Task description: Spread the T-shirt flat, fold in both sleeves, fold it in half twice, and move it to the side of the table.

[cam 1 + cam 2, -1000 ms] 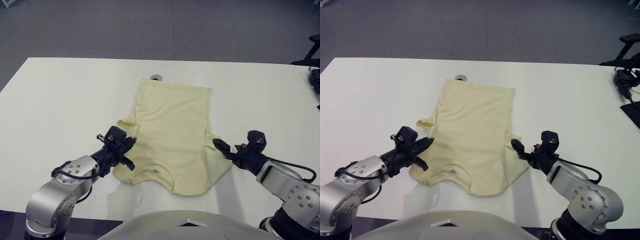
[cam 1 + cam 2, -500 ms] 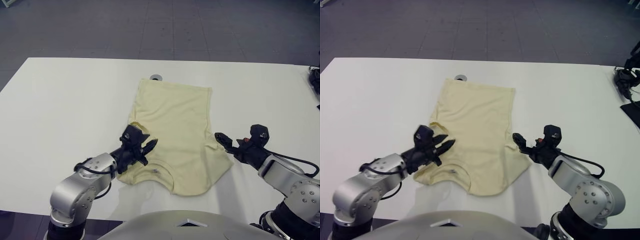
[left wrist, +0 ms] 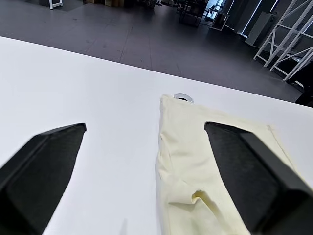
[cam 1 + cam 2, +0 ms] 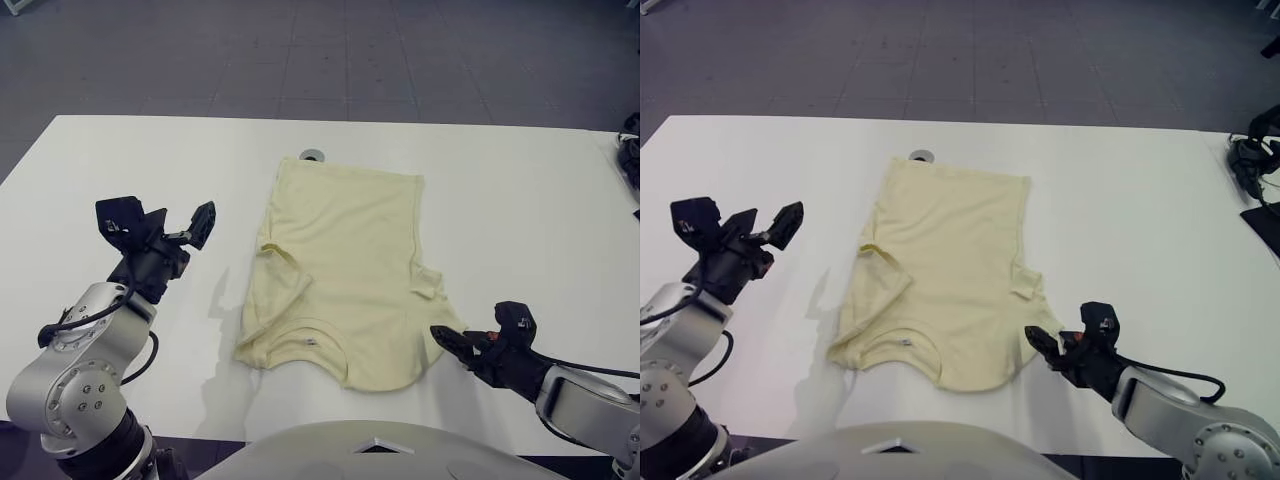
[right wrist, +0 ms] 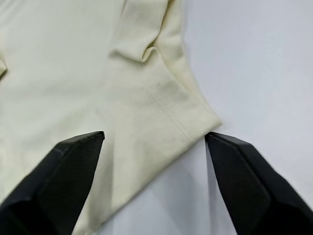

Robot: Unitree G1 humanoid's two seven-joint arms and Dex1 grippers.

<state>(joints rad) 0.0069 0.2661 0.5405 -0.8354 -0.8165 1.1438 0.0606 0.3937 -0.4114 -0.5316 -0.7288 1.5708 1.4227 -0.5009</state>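
— On the white table (image 4: 520, 190) the T-shirt (image 4: 345, 250) lies mid-way, collar toward the robot. Which step comes now?

— The right sleeve (image 4: 438, 312), I think. Right gripper (image 4: 447, 343) is spread open at its hem; pinch both layers, carry inward. Left gripper (image 4: 160, 222) waits open, well apart.
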